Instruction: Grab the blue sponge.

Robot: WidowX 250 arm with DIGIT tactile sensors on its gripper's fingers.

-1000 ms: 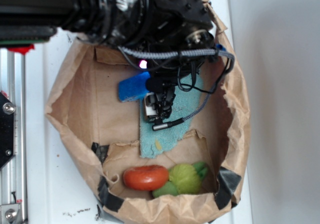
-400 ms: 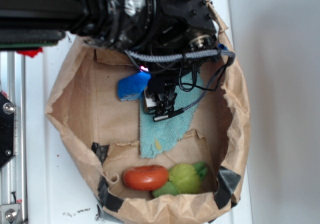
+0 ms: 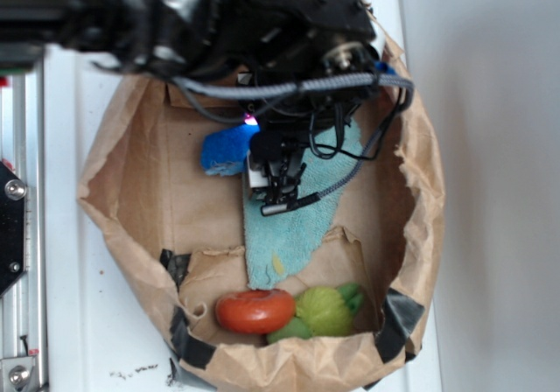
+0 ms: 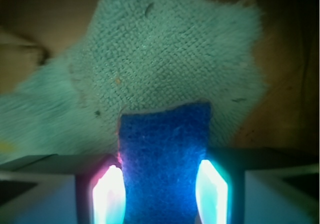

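Observation:
The blue sponge (image 4: 164, 149) is a deep royal-blue foam bar that sits between my two glowing fingers (image 4: 109, 194). Both pads press its sides, so my gripper (image 4: 162, 186) is shut on it. Behind the sponge in the wrist view lies the pale teal cloth (image 4: 165, 49). From the exterior view, the blue sponge (image 3: 222, 150) sticks out to the left of my gripper (image 3: 252, 143), over the brown paper floor. The black arm hides its right end.
A wide brown paper bag (image 3: 114, 191) with rolled walls encloses everything. The teal cloth (image 3: 289, 226) lies in its middle. A red tomato (image 3: 255, 310) and a green toy vegetable (image 3: 325, 311) rest at the near wall. A metal rail (image 3: 22, 234) runs on the left.
The gripper and the blue sponge in it have shifted a little to the left. About as much of the sponge is covered by the arm as before. Tomato and green toy stay put, but the cloth has shifted a little toward them.

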